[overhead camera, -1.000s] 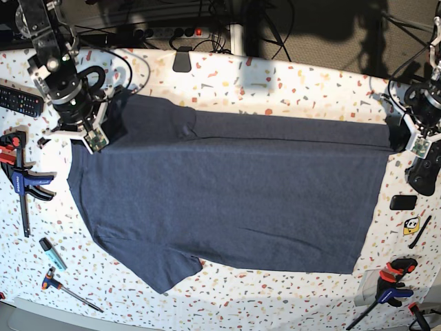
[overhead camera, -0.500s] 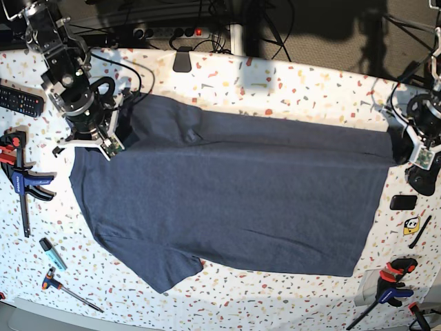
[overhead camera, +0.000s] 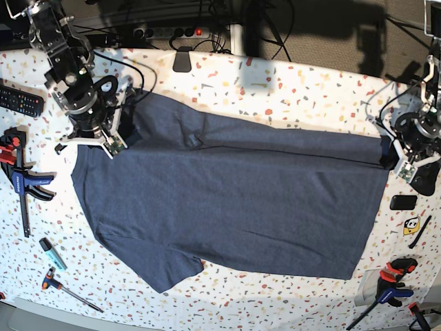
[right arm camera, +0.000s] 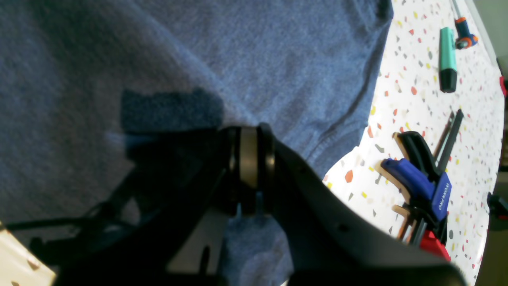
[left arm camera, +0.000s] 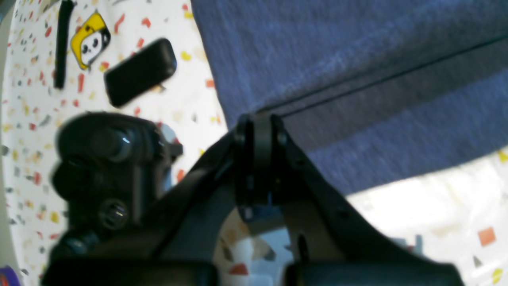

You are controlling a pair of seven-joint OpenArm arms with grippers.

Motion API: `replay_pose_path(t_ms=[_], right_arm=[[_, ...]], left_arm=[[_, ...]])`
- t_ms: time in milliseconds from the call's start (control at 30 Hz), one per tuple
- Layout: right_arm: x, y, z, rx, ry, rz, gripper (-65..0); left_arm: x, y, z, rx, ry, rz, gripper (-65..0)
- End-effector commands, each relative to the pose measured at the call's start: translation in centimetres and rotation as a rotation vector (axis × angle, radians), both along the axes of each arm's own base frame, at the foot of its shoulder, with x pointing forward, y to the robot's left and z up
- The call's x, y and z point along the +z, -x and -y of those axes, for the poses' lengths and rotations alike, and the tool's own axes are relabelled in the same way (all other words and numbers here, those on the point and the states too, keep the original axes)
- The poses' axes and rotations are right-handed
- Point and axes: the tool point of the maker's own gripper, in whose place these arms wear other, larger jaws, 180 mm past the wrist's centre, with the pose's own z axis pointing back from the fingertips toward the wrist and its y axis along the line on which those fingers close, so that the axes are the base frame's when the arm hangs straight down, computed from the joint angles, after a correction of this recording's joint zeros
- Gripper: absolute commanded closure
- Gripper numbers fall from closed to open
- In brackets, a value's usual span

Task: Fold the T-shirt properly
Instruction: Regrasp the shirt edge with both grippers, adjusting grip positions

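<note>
The left hand (overhead camera: pixel 398 153), at the right edge of the base view, is pinched tight on the far hem corner of the T-shirt (overhead camera: pixel 234 200); in the left wrist view its fingertips (left arm camera: pixel 260 135) meet on the dark folded edge of the cloth, with no gap between them. The right hand (overhead camera: pixel 117 134), in the upper left of the base view, is likewise clamped on the shirt near the shoulder, and the right wrist view shows its fingers (right arm camera: pixel 250 159) pressed together over blue fabric.

Between the two hands the T-shirt lies spread across the middle of the speckled counter (overhead camera: pixel 275 83), plain side up, its far edge drawn into a narrow fold running from one hand to the other. One sleeve points toward the lower left of the frame.

Just beside the left hand, a small black block (overhead camera: pixel 403 202) and a yellow panda sticker (overhead camera: pixel 411 225) lie on the counter. A blue and black clamp (overhead camera: pixel 24 181) lies at the left edge, a teal marker (overhead camera: pixel 52 253) below it, and a remote control (overhead camera: pixel 19 101) in the upper left. Another clamp (overhead camera: pixel 389 289) sits in the lower right corner.
</note>
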Motion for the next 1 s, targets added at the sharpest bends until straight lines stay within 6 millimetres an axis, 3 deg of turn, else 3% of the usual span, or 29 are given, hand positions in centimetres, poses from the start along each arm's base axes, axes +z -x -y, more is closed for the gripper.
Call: replay_pose_path(t_ms=[0, 267, 300, 333, 433, 500, 633, 733, 900, 967], right_arm=[[1.4, -0.9, 0.3, 0.001, 0.008, 0.048, 0.0], [0.9, -0.6, 0.9, -0.023, 0.030, 0.019, 0.0], [0.8, -0.5, 1.1, -0.033, 0.037, 0.007, 0.0], [0.6, -0.3, 1.3, -0.041, 0.043, -0.004, 0.0], [0.8, -0.5, 1.7, -0.068, 0.043, 0.009, -21.5], [1.5, -0.8, 2.5, -0.124, 0.039, 0.052, -26.1], [3.1, -1.5, 4.3, -0.223, 0.074, 0.153, -26.1], [3.5, -1.6, 4.6, -0.234, 0.091, 0.170, -26.1], [4.3, -0.5, 2.8, -0.208, 0.044, 0.170, -25.7], [4.5, 0.2, 1.5, -0.194, -0.010, 0.160, -20.5]], left_arm=[[2.2, -1.5, -0.9, 0.007, -0.011, 0.069, 0.0], [3.1, -2.6, -1.1, 0.014, -0.020, 0.082, 0.0], [3.0, -2.5, -1.2, 0.018, -0.024, 0.074, -1.8], [3.0, -2.5, -1.2, 0.019, -0.024, 0.072, -9.4], [3.2, -2.7, -1.3, 0.026, -0.026, 0.080, -26.0], [3.6, -3.0, -2.0, 0.066, -0.038, 0.103, -27.6], [4.3, -3.5, -3.5, 0.127, -0.066, 0.129, -27.6], [4.6, -3.6, -4.0, 0.161, -0.034, 0.109, -27.5], [5.5, -3.4, -3.7, 0.199, 0.151, 0.082, -27.5], [5.0, -3.0, -2.8, 0.174, 0.191, 0.042, -26.5]])
